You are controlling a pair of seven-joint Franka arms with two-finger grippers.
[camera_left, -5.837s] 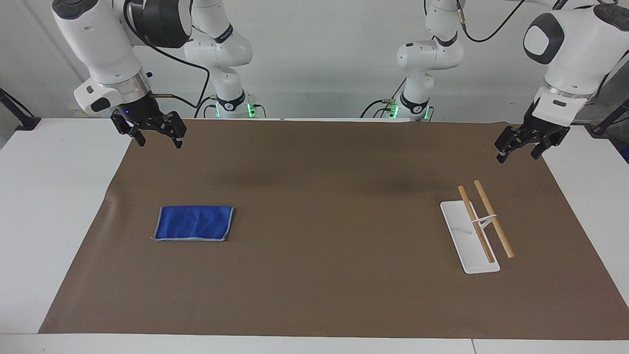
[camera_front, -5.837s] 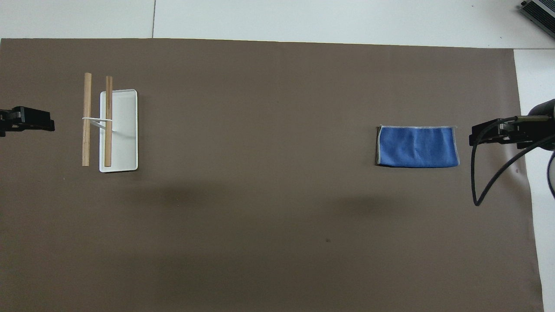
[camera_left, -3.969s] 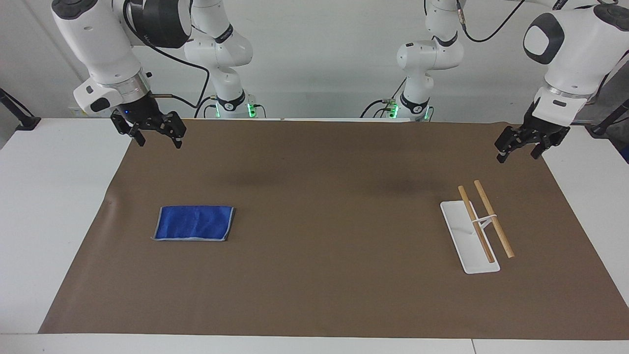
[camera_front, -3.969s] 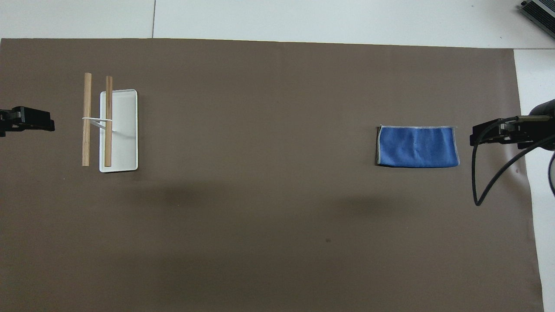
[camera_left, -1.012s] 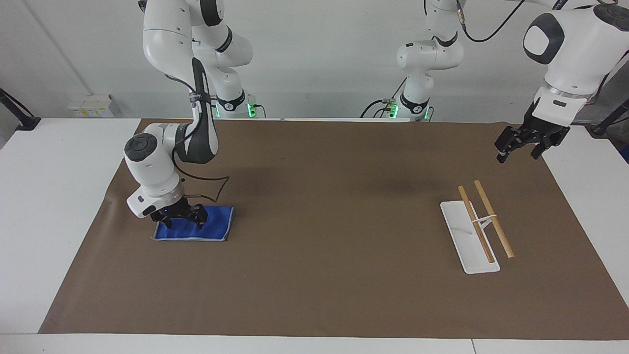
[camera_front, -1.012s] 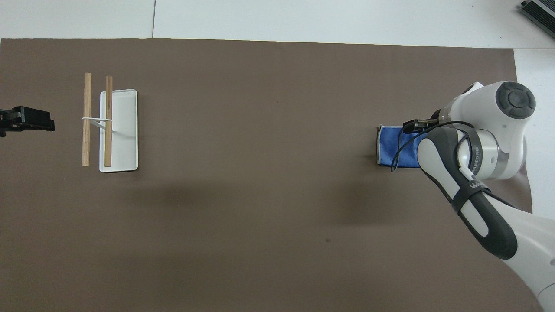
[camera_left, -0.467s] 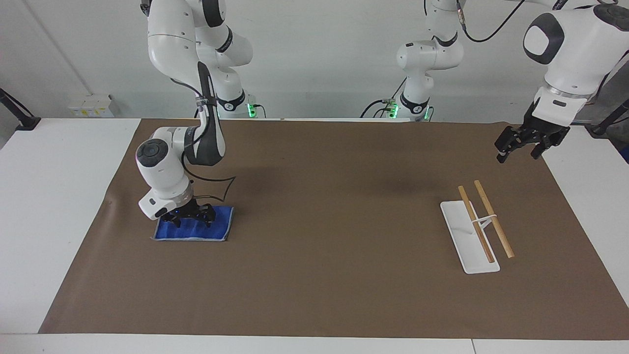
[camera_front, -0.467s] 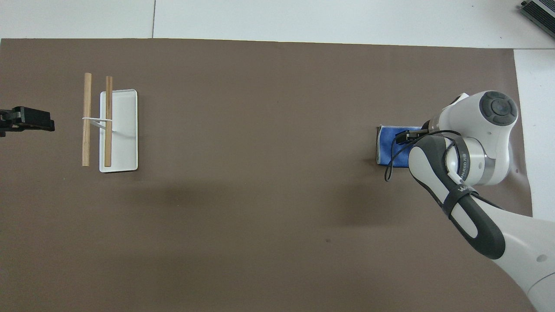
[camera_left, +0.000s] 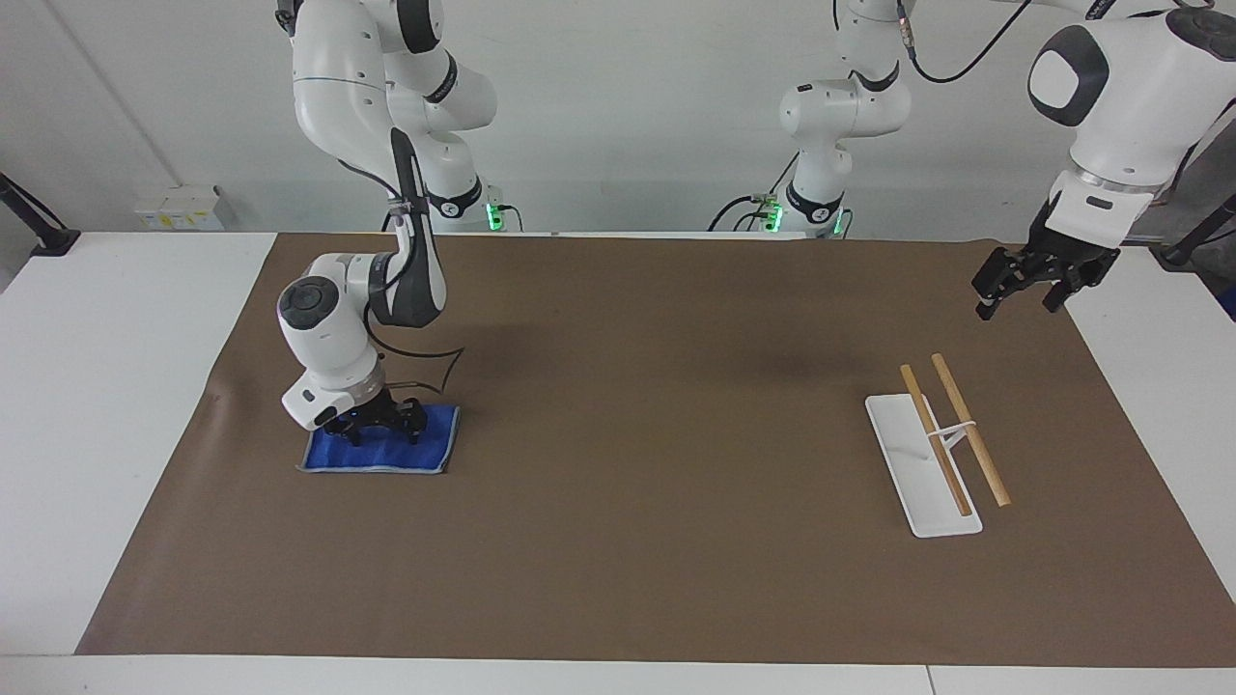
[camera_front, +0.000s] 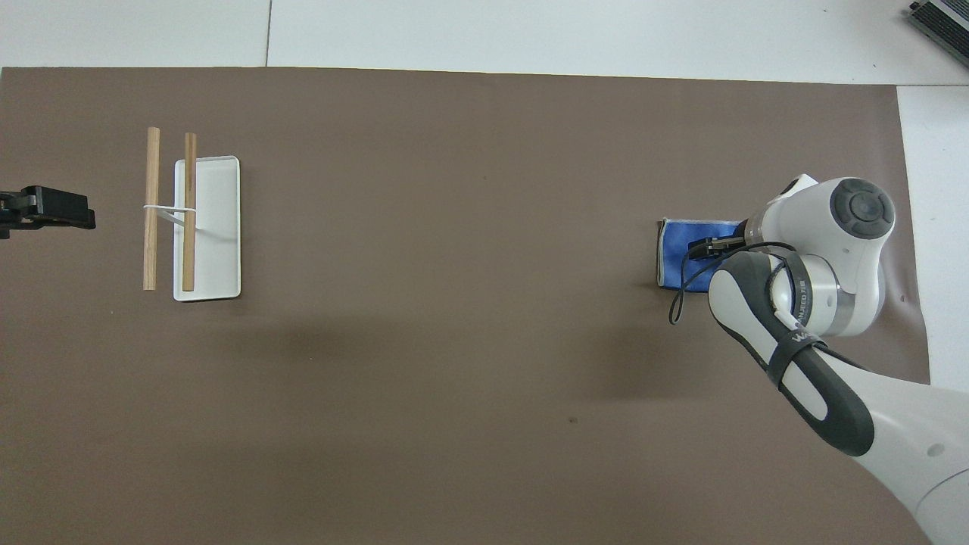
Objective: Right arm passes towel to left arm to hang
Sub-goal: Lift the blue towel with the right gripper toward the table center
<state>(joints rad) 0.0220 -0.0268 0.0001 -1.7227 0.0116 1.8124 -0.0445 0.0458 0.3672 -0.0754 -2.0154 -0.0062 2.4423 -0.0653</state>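
Facing view: my right hand (camera_left: pixel 375 430) sits released on the flat bright blue cloth towel (camera_left: pixel 425 446); I'd pinch it near its middle; left hand (camera_left: pixel 1025 291) waits released.

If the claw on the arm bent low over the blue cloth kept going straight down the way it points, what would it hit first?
Most likely the towel itself. The right gripper points down, open, right above the cloth lying flat on the brown mat; I cannot tell whether it already touches.
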